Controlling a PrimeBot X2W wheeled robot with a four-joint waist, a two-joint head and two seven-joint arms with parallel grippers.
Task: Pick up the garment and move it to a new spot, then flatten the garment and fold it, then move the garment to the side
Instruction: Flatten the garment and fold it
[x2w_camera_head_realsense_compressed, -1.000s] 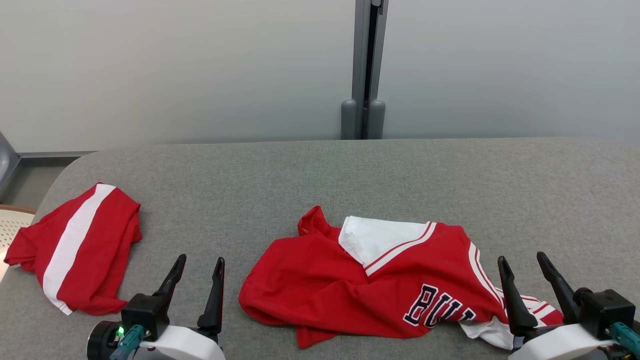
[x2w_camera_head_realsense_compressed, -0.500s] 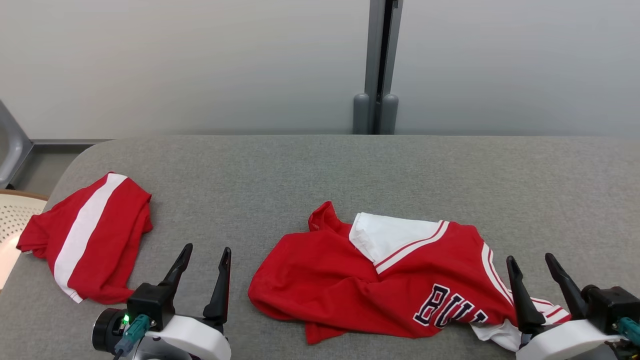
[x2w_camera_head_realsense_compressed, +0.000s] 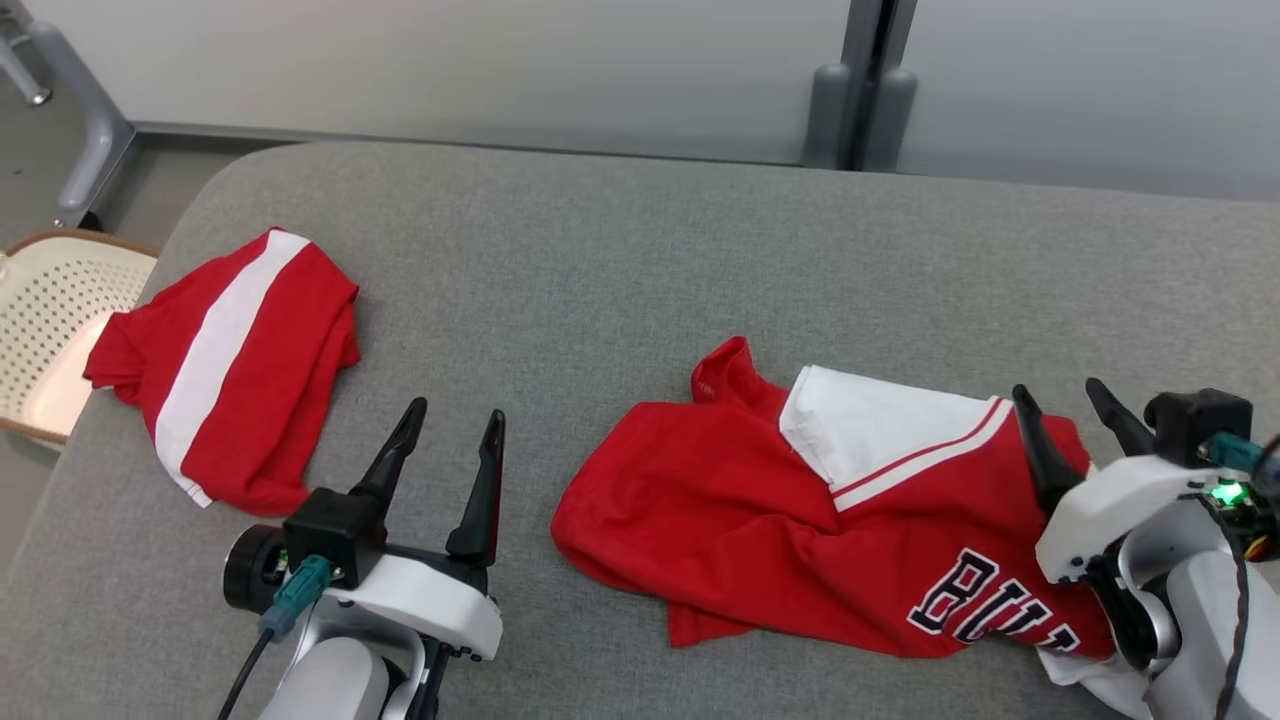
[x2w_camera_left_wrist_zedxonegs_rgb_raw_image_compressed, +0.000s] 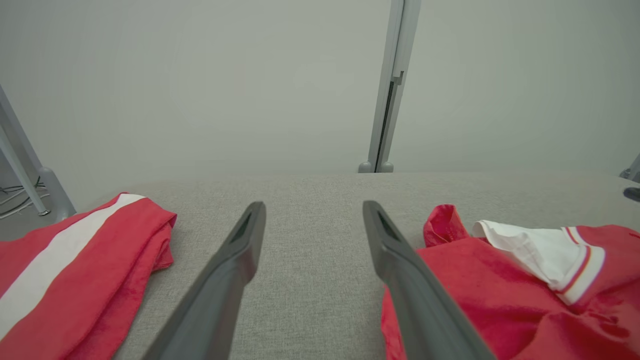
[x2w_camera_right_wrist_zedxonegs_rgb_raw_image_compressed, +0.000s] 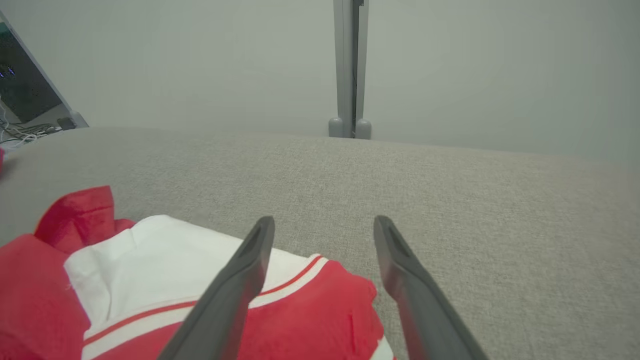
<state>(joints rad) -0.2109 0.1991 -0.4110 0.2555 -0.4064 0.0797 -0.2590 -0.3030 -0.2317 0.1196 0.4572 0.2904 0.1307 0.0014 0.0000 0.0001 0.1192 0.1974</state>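
While left fingers (x2w_camera_head_realsense_compressed: 487, 480), right fingers (x2w_camera_head_realsense_compressed: 1040, 455) spread, garment (x2w_camera_head_realsense_compressed: 720, 500) lies between, partly beneath right.

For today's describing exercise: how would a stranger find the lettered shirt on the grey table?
Start at the grey table. Two red garments lie on it; the lettered shirt is the crumpled one by the right gripper. Unlike the striped garment, it carries dark letters.

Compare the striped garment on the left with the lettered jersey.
The striped garment has one broad white band and no visible text; the jersey has dark lettering and a white panel with thin red trim. The striped garment lies compact near the left edge; the jersey sprawls crumpled, covering more surface. Both are red and white, on the grey surface.
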